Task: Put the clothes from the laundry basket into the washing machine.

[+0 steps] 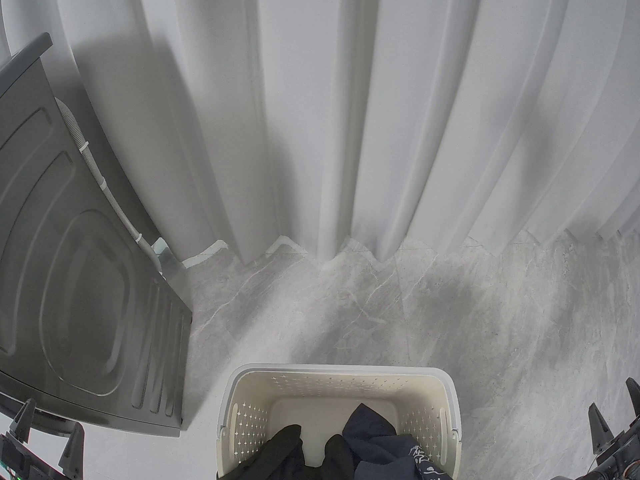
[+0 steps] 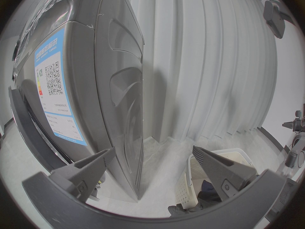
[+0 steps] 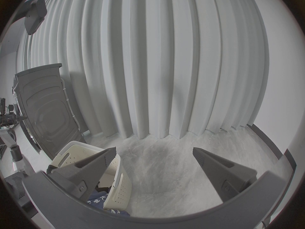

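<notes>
A cream laundry basket (image 1: pixel 339 375) stands on the floor at the bottom centre of the head view, holding dark clothes (image 1: pixel 363 445): black pieces and a navy one. The grey washing machine (image 1: pixel 73 261) stands at the left, its side panel facing me. My left gripper (image 1: pixel 47 431) hangs open at the bottom left, close to the machine's lower corner. My right gripper (image 1: pixel 617 411) is open at the bottom right, well clear of the basket. In the left wrist view the open gripper (image 2: pixel 152 153) frames the machine (image 2: pixel 95 89) and the basket (image 2: pixel 190 172). The right gripper (image 3: pixel 154 151) is open over bare floor beside the basket (image 3: pixel 117 178).
White pleated curtains (image 1: pixel 373 101) close off the back. Grey marbled floor (image 1: pixel 467 315) lies open between the basket and the curtain. A corrugated hose (image 1: pixel 100 181) runs down the machine's rear edge.
</notes>
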